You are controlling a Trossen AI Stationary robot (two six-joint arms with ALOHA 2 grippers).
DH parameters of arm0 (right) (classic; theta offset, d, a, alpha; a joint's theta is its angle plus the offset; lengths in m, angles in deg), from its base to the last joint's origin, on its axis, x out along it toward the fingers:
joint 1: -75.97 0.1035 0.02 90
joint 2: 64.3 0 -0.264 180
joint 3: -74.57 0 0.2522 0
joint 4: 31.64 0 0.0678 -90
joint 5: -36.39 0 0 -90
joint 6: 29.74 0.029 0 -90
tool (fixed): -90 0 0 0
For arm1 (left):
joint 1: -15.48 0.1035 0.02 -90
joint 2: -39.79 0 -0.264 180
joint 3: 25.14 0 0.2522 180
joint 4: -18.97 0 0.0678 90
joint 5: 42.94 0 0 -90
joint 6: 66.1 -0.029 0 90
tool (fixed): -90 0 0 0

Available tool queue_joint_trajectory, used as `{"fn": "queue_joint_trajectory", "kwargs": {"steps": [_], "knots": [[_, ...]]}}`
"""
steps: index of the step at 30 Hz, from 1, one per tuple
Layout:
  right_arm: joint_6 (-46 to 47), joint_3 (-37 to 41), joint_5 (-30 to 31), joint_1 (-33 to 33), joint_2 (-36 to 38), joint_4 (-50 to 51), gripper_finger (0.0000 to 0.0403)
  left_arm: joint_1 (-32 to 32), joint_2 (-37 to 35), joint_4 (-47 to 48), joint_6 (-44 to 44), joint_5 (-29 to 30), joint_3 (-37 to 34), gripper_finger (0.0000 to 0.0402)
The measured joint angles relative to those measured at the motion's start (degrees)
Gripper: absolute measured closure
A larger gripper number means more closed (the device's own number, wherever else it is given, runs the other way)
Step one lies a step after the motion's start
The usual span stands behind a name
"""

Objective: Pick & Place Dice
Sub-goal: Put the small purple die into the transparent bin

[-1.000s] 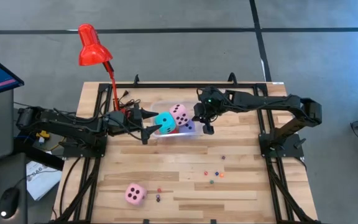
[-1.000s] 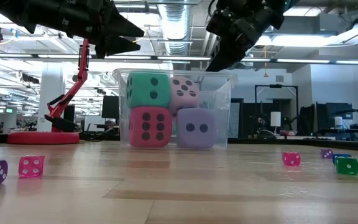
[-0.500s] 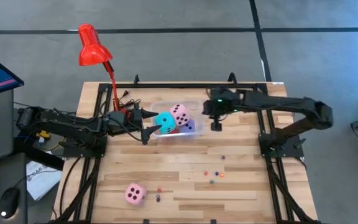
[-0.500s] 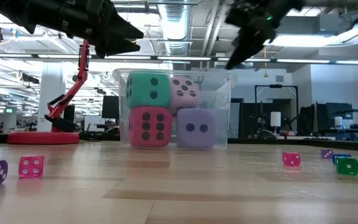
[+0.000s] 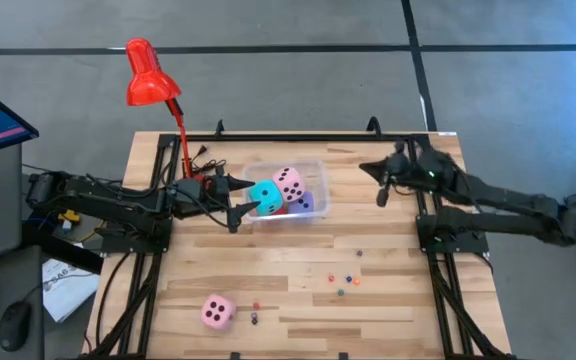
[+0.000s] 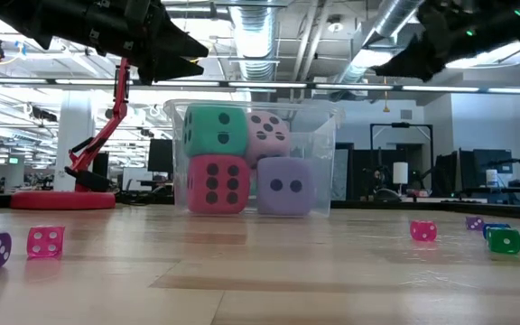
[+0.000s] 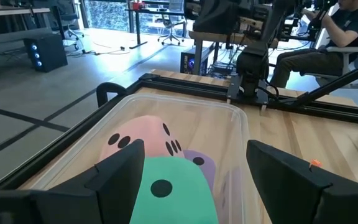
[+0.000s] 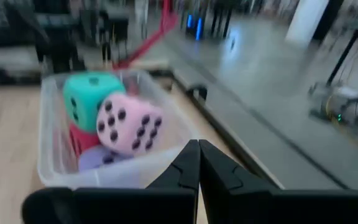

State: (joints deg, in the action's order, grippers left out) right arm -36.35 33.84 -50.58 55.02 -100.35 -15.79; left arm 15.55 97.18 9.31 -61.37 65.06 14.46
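A clear bin at the table's middle back holds several dice. A cyan die and a pink die lie on top of a red die and a lavender die. Another pink die rests flat on the table near the front left. My left gripper hangs open just above the bin's left end, its fingers standing on either side of the cyan die without touching it. My right gripper is shut and holds nothing. It hangs in the air right of the bin, pointing toward it.
A red desk lamp stands at the back left, its base beside the bin. Several small coloured dice lie scattered on the table's near right, and two more near the front left. Black frame rails run along both sides.
My right gripper, still shut, has drawn back from above the bin's right end toward the table's right edge. It has tipped up from pointing steeply down to nearly level. The dice in the bin have not moved.
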Motion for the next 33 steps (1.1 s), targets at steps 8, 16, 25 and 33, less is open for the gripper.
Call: {"fn": "queue_joint_trajectory", "kwargs": {"steps": [8, 16, 25, 33], "knots": [[1.9, 12.8, -0.2, -1.3, 11.0, -10.9, 0.0403, 0.0, 0.0, -0.2, 0.0, 0.0, 0.0, 0.0128], [2.4, 13.6, -0.2, -1.2, 12.5, -9.6, 0.0403, 0.0, 0.0, -0.2, 0.0, 0.0, 0.0, 0.0128], [2.1, 13.6, -0.2, -1.2, 12.5, -6.9, 0.0403, 0.0, 0.0, -4.0, 0.0, 0.0, 0.0, 0.0128], [2.0, 13.6, -0.2, -1.2, 12.5, -6.6, 0.0403, 0.0, 0.0, -6.0, 0.0, 0.0, 0.0, 0.0128]]}}
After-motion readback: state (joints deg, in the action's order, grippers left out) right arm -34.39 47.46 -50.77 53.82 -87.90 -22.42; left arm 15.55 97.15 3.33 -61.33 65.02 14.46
